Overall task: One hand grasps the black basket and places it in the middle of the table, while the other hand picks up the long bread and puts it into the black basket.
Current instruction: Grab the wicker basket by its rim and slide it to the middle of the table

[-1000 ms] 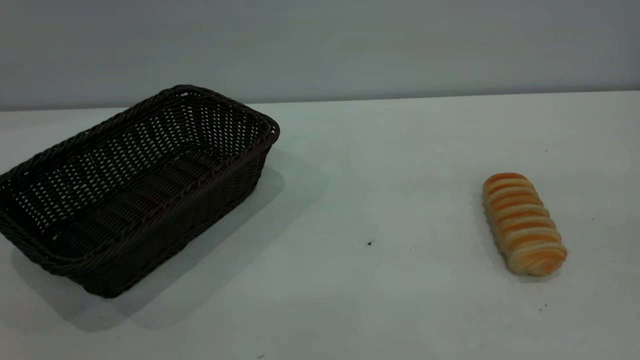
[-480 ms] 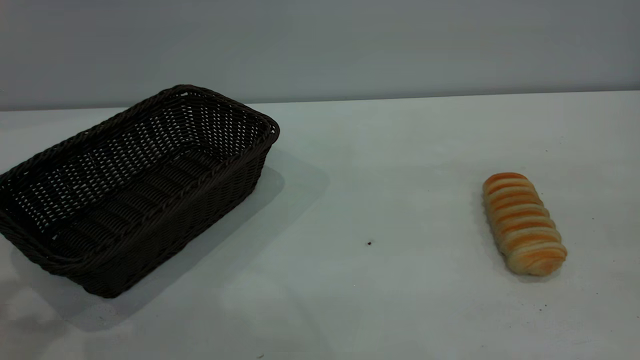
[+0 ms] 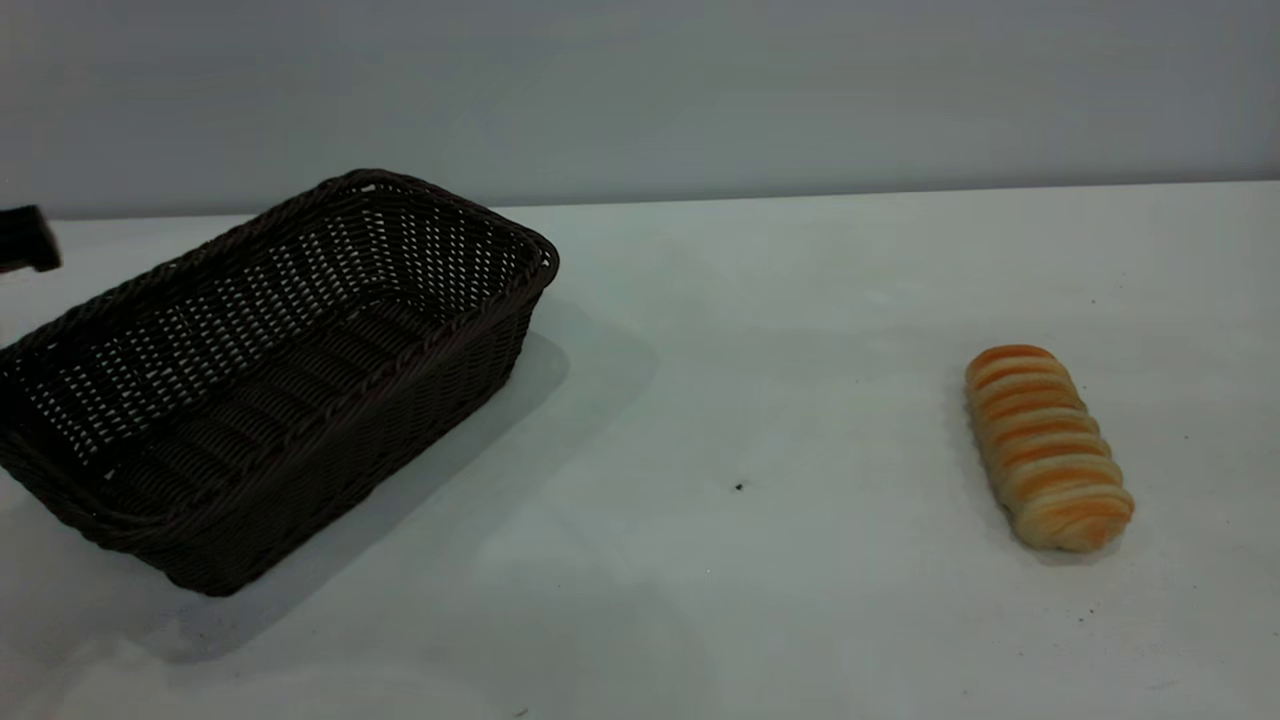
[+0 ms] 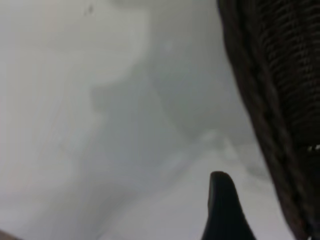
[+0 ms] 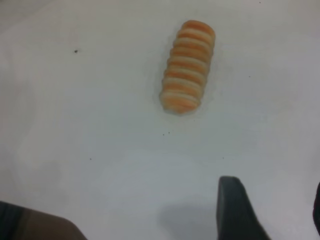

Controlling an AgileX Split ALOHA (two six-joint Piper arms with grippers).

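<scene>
Woven dark wicker makes up the black basket [image 3: 270, 370], which sits on the left part of the white table [image 3: 760, 350], angled so that 1 short end points toward the back wall and the other toward the front left corner. It holds nothing. Just beyond its left rim, at the exterior view's left edge, a small dark piece of the left gripper [image 3: 27, 240] shows above the table, apart from the basket. In the left wrist view 1 dark fingertip [image 4: 225, 210] appears beside the basket's wall [image 4: 280, 85], not touching it; I cannot tell how far these jaws are spread.

Well apart on the right lies the long bread [image 3: 1045, 448], flat on the table, ridges crosswise. The right gripper [image 5: 272, 210] hovers above the table near the bread [image 5: 187, 66]; its jaws are partly open and hold nothing.
</scene>
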